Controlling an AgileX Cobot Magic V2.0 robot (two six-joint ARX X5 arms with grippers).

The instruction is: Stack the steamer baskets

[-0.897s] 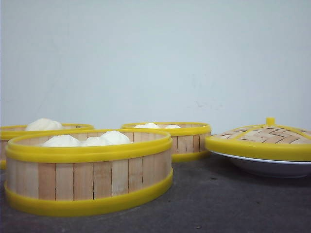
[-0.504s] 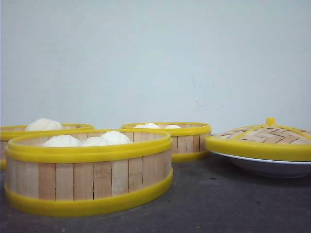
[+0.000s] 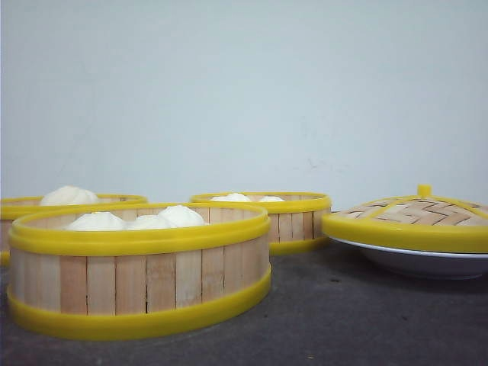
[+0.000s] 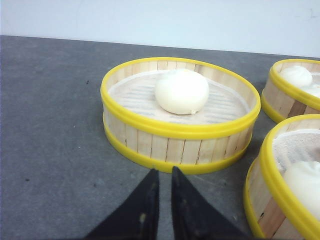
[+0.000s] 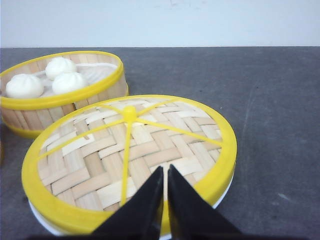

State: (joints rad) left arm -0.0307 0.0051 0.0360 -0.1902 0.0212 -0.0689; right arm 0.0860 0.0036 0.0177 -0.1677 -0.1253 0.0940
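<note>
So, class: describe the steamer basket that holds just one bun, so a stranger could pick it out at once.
Start on the dark grey table with its three slatted, yellow-rimmed steamer baskets. In the front view it is the far-left basket, behind the big near basket; in the left wrist view it sits just beyond the left pincer. Only it holds a single white bun.

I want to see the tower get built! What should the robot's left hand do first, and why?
Probably open the left gripper and ease it toward the one-bun steamer basket in front of it. The fingers sit almost together and hold nothing, and all three baskets still stand apart on the table. The right gripper only hovers over the woven lid, which isn't needed yet.
</note>
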